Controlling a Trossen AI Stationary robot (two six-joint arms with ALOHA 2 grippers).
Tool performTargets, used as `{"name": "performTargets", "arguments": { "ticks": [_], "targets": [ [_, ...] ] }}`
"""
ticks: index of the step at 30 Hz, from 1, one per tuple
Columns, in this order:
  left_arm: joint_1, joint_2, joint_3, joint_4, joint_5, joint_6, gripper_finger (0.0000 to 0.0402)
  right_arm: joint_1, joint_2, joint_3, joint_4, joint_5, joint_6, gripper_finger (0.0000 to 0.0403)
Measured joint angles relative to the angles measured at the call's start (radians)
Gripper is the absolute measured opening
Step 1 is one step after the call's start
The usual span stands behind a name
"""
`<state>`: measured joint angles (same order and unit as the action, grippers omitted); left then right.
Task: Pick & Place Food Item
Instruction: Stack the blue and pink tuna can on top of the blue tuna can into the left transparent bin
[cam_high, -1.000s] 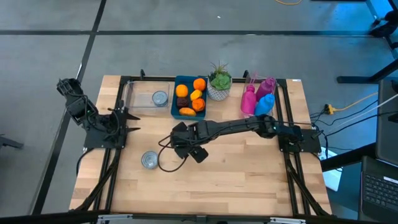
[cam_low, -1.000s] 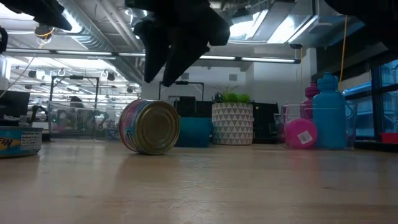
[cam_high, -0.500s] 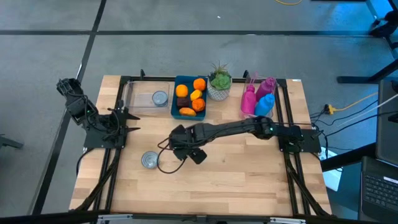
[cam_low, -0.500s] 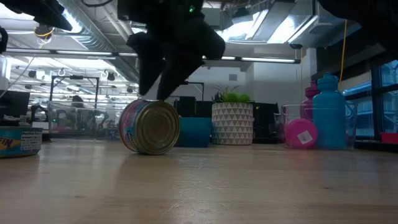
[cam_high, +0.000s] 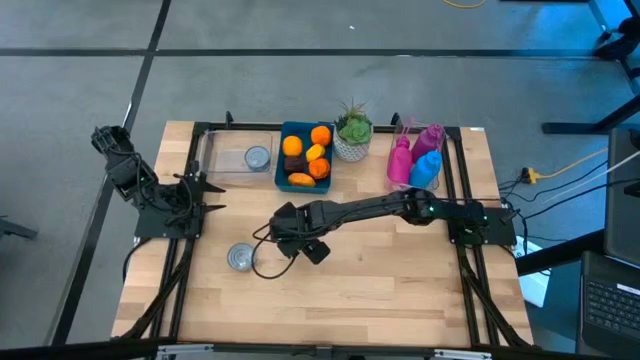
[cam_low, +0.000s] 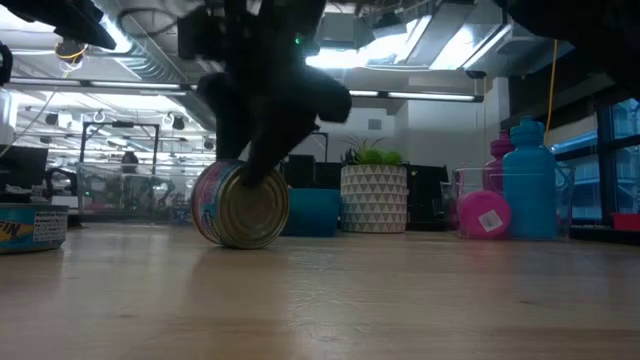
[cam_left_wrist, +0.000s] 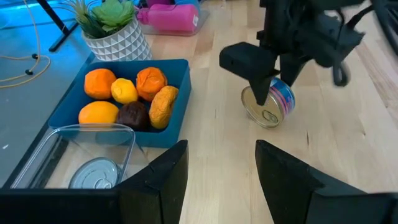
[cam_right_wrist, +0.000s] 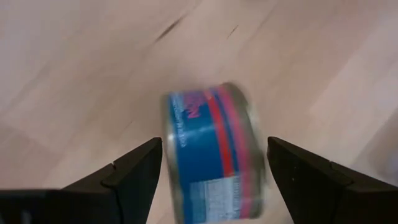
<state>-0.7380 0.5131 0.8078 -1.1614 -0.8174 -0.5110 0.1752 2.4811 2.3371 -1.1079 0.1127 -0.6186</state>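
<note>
A tin can (cam_right_wrist: 211, 155) with a blue, red and pink label lies on its side on the wooden table (cam_high: 400, 290); it also shows in the low view (cam_low: 240, 205). My right gripper (cam_right_wrist: 214, 180) is open and points steeply down over it, one finger on either side, with a gap to each. In the high view the right gripper (cam_high: 285, 230) hides this can. My left gripper (cam_left_wrist: 221, 174) waits open at the table's left side (cam_high: 203, 186), holding nothing.
A second can (cam_high: 240, 257) stands upright near the table's left front. At the far edge stand a clear container (cam_high: 225, 160) with a can inside, a blue bin of fruit (cam_high: 305, 155), a potted plant (cam_high: 352, 135) and pink and blue bottles (cam_high: 415, 160).
My right gripper has come down toward the can on its side and shifted a little toward the table's left edge; its fingers now reach down beside the can. The can has stayed in place.
</note>
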Motion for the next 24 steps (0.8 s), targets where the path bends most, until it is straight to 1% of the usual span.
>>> {"name": "performTargets", "arguments": {
  "ticks": [2, 4, 6, 9, 11, 15, 20, 22, 24],
  "targets": [
    [0.0, 0.0, 0.0, 0.0, 0.0, 0.0, 0.018, -0.004, 0.006, -0.001, -0.023, -0.001, 0.001, 0.0288],
    [0.0, 0.0, 0.0, 0.0, 0.0, 0.0, 0.018, -0.007, 0.016, 0.002, 0.004, -0.009, 0.003, 0.0288],
    [0.0, 0.0, 0.0, 0.0, 0.0, 0.0, 0.018, -0.009, 0.021, -0.001, -0.02, -0.013, 0.005, 0.0288],
    [0.0, 0.0, -0.001, 0.0, 0.0, 0.001, 0.018, -0.01, 0.02, 0.0, -0.001, -0.011, -0.002, 0.0279],
    [0.0, 0.0, -0.001, 0.0, 0.0, 0.001, 0.018, -0.01, 0.019, 0.0, 0.01, 0.004, -0.009, 0.0261],
    [0.0, 0.0, -0.001, -0.001, 0.0, 0.001, 0.018, -0.01, 0.019, 0.0, 0.008, 0.006, -0.026, 0.02],
    [0.0, 0.0, -0.001, 0.0, 0.0, 0.001, 0.018, -0.01, 0.019, 0.0, 0.008, 0.015, -0.024, 0.0198],
    [0.0, 0.0, -0.001, 0.0, 0.001, 0.001, 0.018, -0.01, 0.018, 0.0, 0.006, 0.05, -0.022, 0.0198],
    [0.0, 0.0, -0.001, 0.0, 0.001, 0.001, 0.018, -0.01, 0.012, 0.001, 0.0, 0.111, -0.022, 0.0198]
  ]
}}
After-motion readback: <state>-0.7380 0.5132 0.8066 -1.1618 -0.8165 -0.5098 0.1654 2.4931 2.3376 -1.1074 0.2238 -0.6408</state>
